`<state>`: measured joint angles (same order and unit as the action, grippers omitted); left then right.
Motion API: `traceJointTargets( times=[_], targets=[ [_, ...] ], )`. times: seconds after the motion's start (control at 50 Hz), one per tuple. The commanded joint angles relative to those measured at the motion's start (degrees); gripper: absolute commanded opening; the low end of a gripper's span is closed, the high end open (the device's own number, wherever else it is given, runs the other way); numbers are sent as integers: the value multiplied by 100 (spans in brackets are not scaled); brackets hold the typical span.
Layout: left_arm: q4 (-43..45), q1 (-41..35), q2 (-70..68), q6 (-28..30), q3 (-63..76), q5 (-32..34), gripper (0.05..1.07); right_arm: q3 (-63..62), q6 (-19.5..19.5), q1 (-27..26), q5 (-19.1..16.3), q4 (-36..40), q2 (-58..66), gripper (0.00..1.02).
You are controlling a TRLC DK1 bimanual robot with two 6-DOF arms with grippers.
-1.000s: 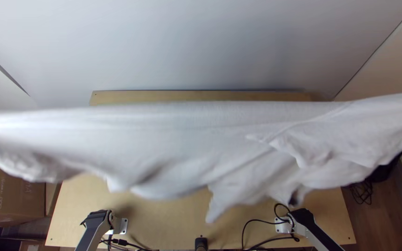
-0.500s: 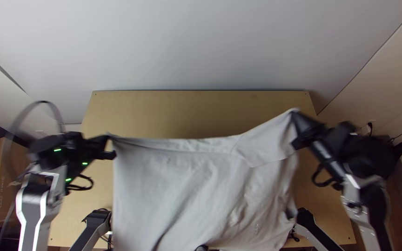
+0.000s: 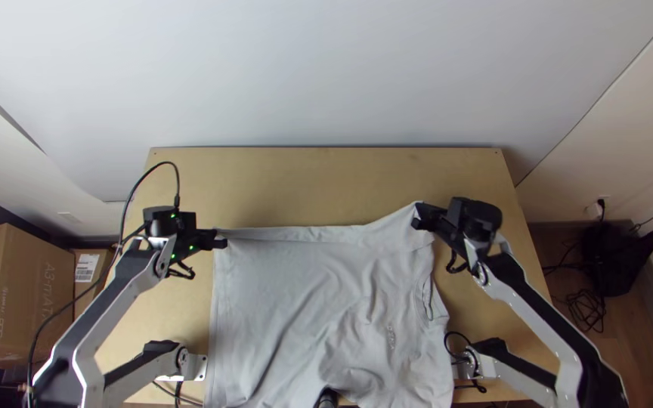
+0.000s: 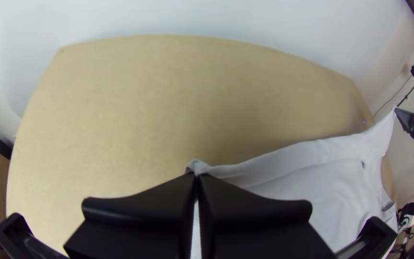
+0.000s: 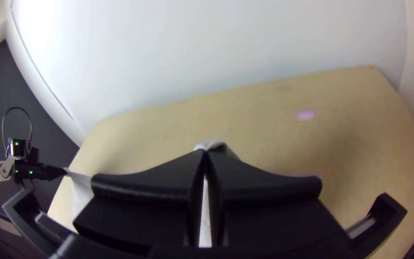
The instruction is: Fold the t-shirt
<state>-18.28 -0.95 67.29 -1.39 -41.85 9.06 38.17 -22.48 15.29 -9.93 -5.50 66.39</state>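
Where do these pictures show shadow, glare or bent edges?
Left wrist view: the light wooden table bows at its edges; right wrist view: pinkish glare on the table, glare on the white wall; top view: soft shadow beside the light grey cloth t-shirt.

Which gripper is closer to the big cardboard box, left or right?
Left. Left gripper holds the t-shirt at its far edge, at the end toward the big cardboard box; right gripper holds the other end, farther across the table.

The shirt (image 3: 289, 302) runs off the top view's bottom edge, the mark (image 3: 391, 338) on it is too small to read, the box (image 3: 28, 291) is cut off at left
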Motion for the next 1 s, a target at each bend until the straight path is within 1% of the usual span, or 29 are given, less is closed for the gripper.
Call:
traceJointTargets(
  times=[0.0, 0.18, 0.36, 0.48, 0.64, 0.74, 0.84, 0.98],
  targets=[
    [361, 113, 883, 174, -606, 78, 8, 648, -2, -131, -26, -268, 1043, 2],
    [431, 262, 2166, 271, -1704, 78, 8, 1931, 68, -342, -17, -145, 2510, 2],
    [290, 376, 3027, 279, -2803, 78, 8, 3038, 279, -430, -17, 119, 3416, 2],
    [132, 473, 3502, 288, -3488, 78, 8, 3706, 341, -518, -9, 251, 3952, 2],
    [-299, 526, 4205, 253, -4561, 78, 8, 4647, 341, -580, 9, 418, 4690, 2],
    [-518, 552, 4627, 200, -5211, 78, 8, 5341, 332, -606, 27, 664, 5147, 2],
    [-914, 570, 5075, 112, -6002, 78, 8, 5982, 341, -641, 27, 884, 5525, 2],
    [-1415, 578, 5602, 33, -6995, 78, 8, 6993, 332, -685, 27, 1393, 6070, 2]
  ],
)
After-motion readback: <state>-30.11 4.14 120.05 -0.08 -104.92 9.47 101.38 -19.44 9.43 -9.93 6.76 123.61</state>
